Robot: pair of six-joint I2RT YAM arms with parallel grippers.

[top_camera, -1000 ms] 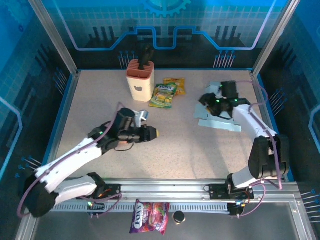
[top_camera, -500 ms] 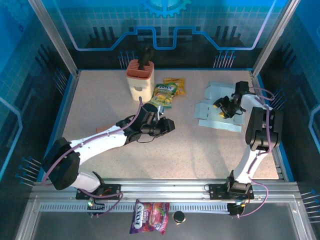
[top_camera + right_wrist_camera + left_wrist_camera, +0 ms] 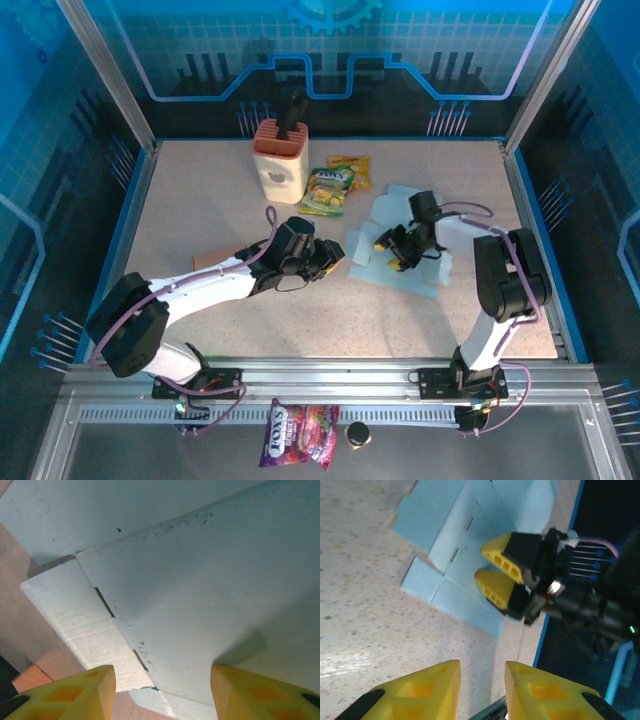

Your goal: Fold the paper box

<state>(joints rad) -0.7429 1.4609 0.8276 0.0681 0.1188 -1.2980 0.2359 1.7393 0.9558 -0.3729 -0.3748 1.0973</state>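
Observation:
The paper box is a flat, light blue cardboard sheet with flaps, lying right of the table's middle. It shows again in the left wrist view and the right wrist view. My right gripper rests low on the sheet's left part, its yellow fingers apart; the left wrist view has it tips-down on the box. My left gripper hovers just left of the sheet, apart from it. Its fingers are open over bare table with nothing between them.
A salmon-coloured holder stands at the back, with two snack packets beside it. A small brown flat piece lies by the left arm. Another packet lies outside the table, near the front rail.
The right gripper has swung left from the table's right edge, and the paper box has slid with it toward the middle. The left gripper reached right, toward the box.

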